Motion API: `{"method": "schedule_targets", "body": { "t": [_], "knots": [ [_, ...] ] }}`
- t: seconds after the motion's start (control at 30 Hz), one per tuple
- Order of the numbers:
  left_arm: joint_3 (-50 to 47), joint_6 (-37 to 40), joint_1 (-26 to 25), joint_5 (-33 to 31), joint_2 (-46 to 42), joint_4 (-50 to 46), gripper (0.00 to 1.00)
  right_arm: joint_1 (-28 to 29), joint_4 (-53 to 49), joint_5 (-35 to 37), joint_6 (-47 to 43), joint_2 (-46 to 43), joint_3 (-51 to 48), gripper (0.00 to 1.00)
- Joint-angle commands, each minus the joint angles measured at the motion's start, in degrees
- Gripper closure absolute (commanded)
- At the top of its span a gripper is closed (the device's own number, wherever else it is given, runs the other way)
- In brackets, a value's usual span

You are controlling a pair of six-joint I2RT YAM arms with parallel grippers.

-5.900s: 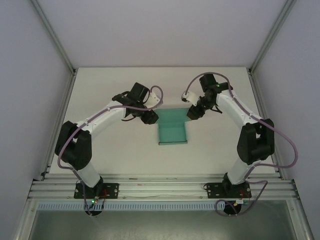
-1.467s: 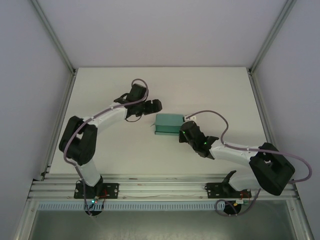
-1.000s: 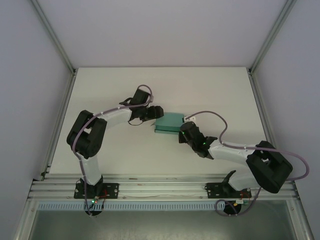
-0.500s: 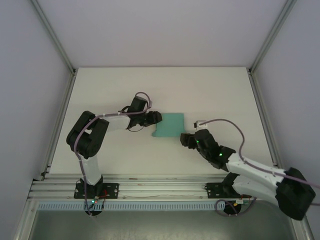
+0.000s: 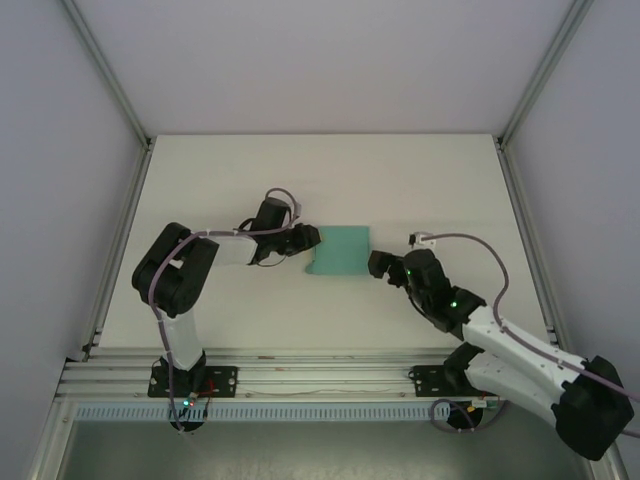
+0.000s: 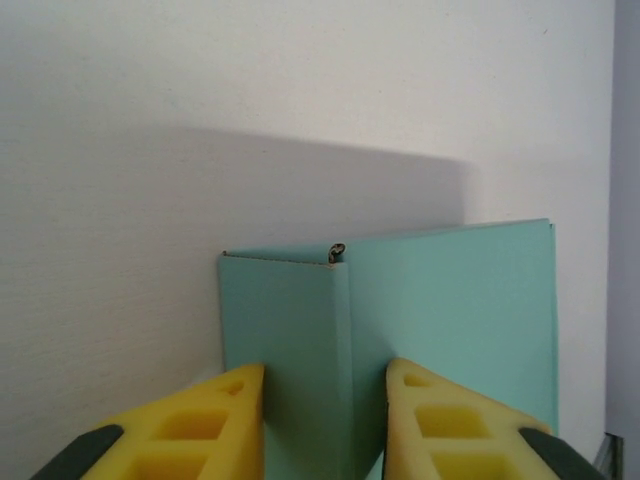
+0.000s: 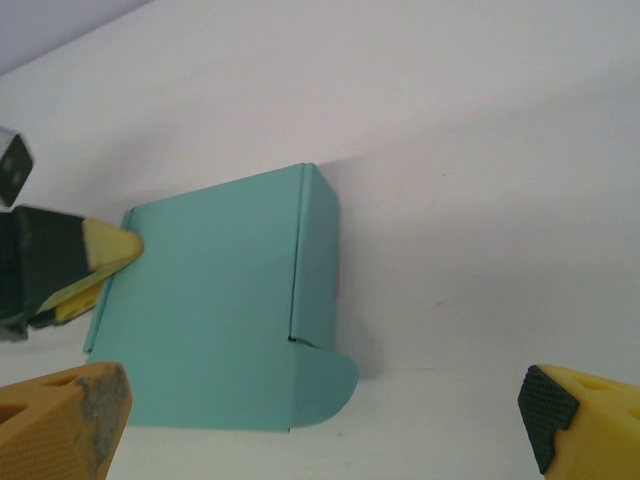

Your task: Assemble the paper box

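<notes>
left jaws: closing around the near edge of the paper box (image 6: pixel 450 320).
paper box: teal, lying on the white worktop (image 5: pixel 220 180) between both jaws.
right jaws: wide apart, the box just ahead of them, not touching.

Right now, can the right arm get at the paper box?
Probably yes: the right gripper is open and faces the paper box, with just table between them; the left gripper sits at the box's opposite edge.
</notes>
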Motion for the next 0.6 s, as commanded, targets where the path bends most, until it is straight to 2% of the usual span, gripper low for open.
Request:
{"method": "schedule_targets", "body": {
  "t": [0.0,0.13,0.33,0.57],
  "knots": [
    [-3.6,-0.7,1.2,0.1,0.8,-2.7,0.74,-3.4,-3.3,-7.6,3.5,5.2,4.8,0.0],
    [-6.2,-1.8,2.4,2.3,0.7,1.1,0.81,-6.1,-5.2,-13.5,3.1,14.0,9.8,0.0],
    [-10.3,-3.6,4.5,5.1,1.0,7.5,0.82,-8.9,-6.7,-20.6,1.8,24.8,16.7,0.0],
    [-11.6,-1.5,5.2,5.9,-0.3,7.3,0.81,-10.0,-1.3,-30.2,0.9,32.4,21.2,0.0]
  ]
}}
